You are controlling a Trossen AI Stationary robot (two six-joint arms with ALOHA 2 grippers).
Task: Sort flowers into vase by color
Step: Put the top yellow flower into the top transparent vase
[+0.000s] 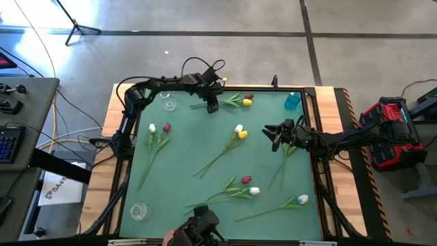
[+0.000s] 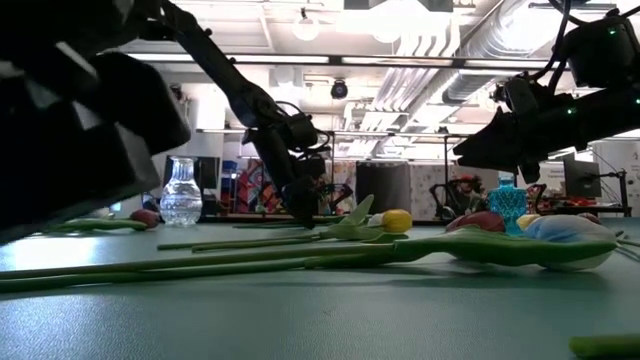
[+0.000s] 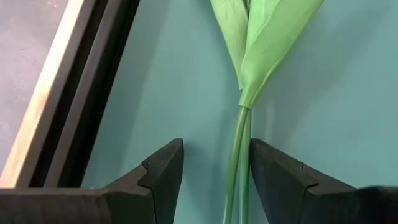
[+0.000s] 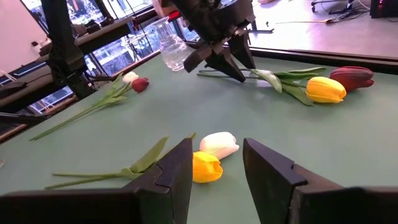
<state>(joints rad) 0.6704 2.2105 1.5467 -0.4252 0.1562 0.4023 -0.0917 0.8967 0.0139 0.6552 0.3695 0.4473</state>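
Straddling a pair of thin green stems [image 3: 237,155], the left pincer [image 1: 212,106] sits at the upper middle of the high view with its fingers spread and lowered to either side of the stems, not yet clenched on them; those stems run to a yellow tulip [image 1: 246,102] and a dark red tulip [image 1: 248,96] lying just to its right. Right of centre in the same view, the right pincer [image 1: 275,134] hovers released and empty, its fingers apart, facing a yellow and white pair [image 1: 240,132] that lies just left of it. Farther out, the flowers are all loose on the green worktop [image 1: 184,157]: a white and red pair [image 1: 159,128] at the left, a red and white pair [image 1: 250,186] lower down, and a single white one [image 1: 302,199] at the lower right. A clear glass vase [image 1: 168,102] stands at the upper left, a blue vase [image 1: 292,100] at the upper right, and another clear vessel [image 1: 139,211] at the lower left; none shows a stem in it. By that reckoning sorting has hardly begun: every tulip seems still to need lifting and placing, and the first grasp looks about to close.
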